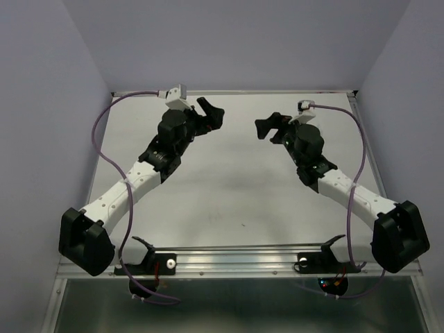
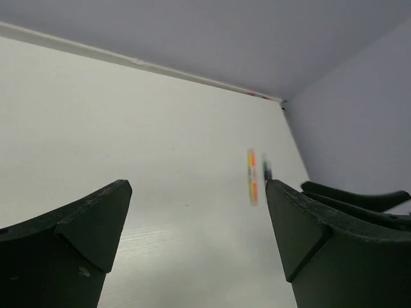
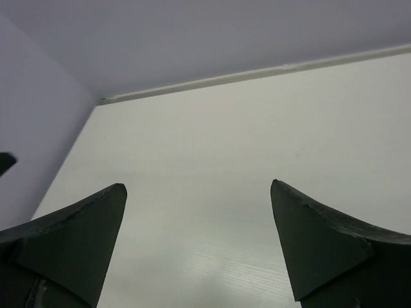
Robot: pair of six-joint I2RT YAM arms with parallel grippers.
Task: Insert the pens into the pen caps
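Jaws on both arms stand wide apart with nothing between them. From above, the left gripper (image 1: 211,112) and the right gripper (image 1: 268,127) face each other over the far middle of the white bench (image 1: 236,194), apart, with a stretch of bare surface between them. Each arm reaches in from its base at the near corner on its own side, and a purple cable (image 1: 104,149) loops along the left arm.

The left wrist view looks out between that gripper's dark fingers (image 2: 96,218) across the bench toward its far right corner. Ahead of them the pens (image 2: 252,176) show only as a thin blurred streak of yellow, orange-red and green with a darker smear just to its right. It sits toward the bench's right side, near the tips of the right gripper, which pokes in at the right edge. Whether the pens rest on the bench I cannot tell, and the overhead view does not show them.

The right wrist view shows open bench between its fingers (image 3: 321,231), up to the lilac wall (image 3: 192,38).
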